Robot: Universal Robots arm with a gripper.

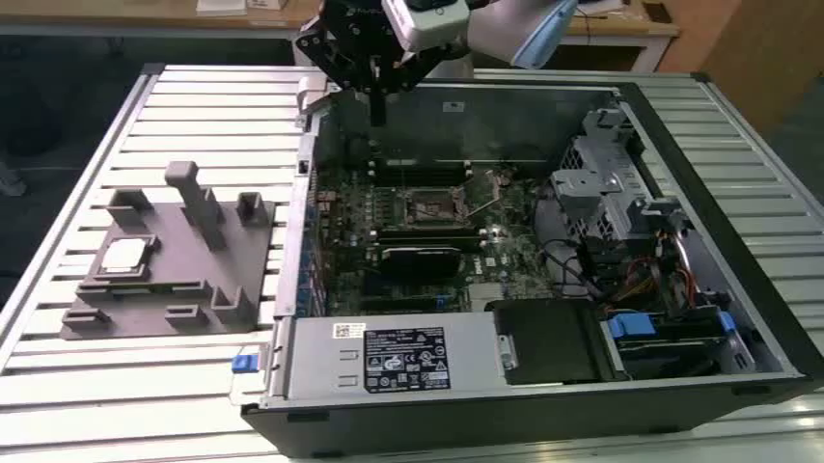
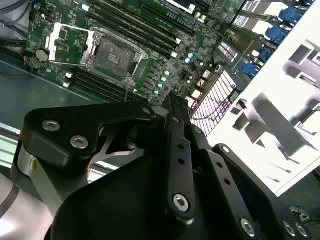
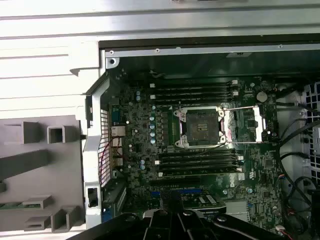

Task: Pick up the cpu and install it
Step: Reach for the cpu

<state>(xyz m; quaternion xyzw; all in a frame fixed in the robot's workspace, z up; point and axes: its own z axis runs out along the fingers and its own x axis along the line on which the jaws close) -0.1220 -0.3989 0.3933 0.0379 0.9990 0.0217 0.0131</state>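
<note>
The cpu (image 1: 125, 256), a pale square chip, lies in a recess of the grey moulded tray (image 1: 168, 289) at the exterior view's left, beside the open computer case. My gripper (image 1: 377, 108) hangs high above the inside of the case, well away from the cpu, its black fingers pressed together with nothing between them. Both wrist views show the joined fingers (image 2: 172, 102) (image 3: 172, 202) over the green motherboard. The dark cpu socket (image 1: 425, 204) (image 2: 112, 55) (image 3: 202, 126) sits empty with its metal load plate (image 3: 248, 125) flipped open.
Memory slots (image 3: 192, 92) flank the socket. A drive cage (image 1: 605, 183), cables and blue connectors (image 1: 638, 323) fill the case's side at the exterior view's right. The power supply (image 1: 386, 357) sits at the near end. The tray has upright posts (image 1: 193, 198). A ribbed metal table (image 1: 77, 386) carries everything.
</note>
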